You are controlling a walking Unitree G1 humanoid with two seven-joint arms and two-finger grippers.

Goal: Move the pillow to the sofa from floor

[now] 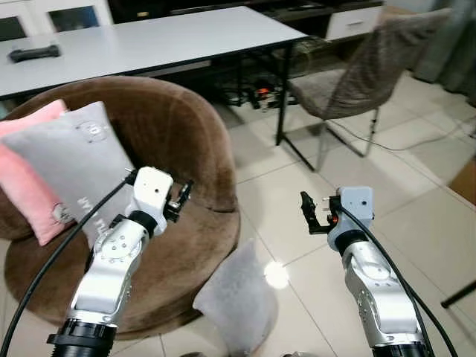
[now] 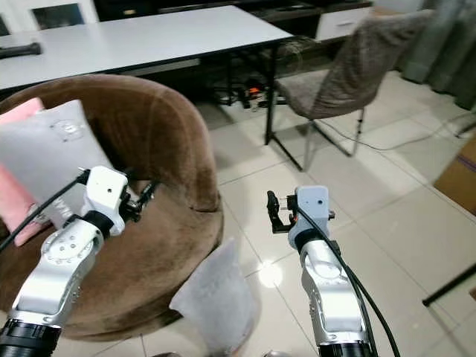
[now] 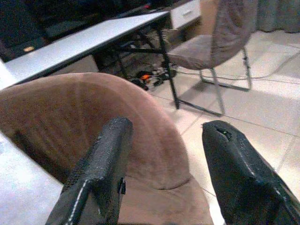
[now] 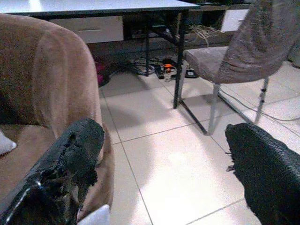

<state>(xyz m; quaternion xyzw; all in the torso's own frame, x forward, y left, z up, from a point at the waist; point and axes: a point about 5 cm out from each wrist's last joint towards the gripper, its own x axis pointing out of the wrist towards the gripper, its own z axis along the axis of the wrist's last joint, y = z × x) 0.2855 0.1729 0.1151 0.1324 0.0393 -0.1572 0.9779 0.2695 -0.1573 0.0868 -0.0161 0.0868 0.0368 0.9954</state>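
Grey pillow [image 1: 236, 299] stands on the tiled floor [image 1: 387, 163], leaning against the front-right edge of the round brown sofa chair [image 1: 171, 134], between my two arms and nr the lower edge of the head view. My left gripper [image 1: 178, 201] hovers over the sofa seat w/ fingers [image 3: 101, 164] spread apart, empty; my right gripper [image 1: 306, 214] hangs above the floor to the right of the pillow, fingers [image 4: 75, 154] wide apart, empty. Grey [image 1: 74, 160] & pink [image 1: 26, 182] cushions rest against the sofa's left backrest; white desk [image 1: 149, 37] and grey chair [image 1: 364, 71] behind.
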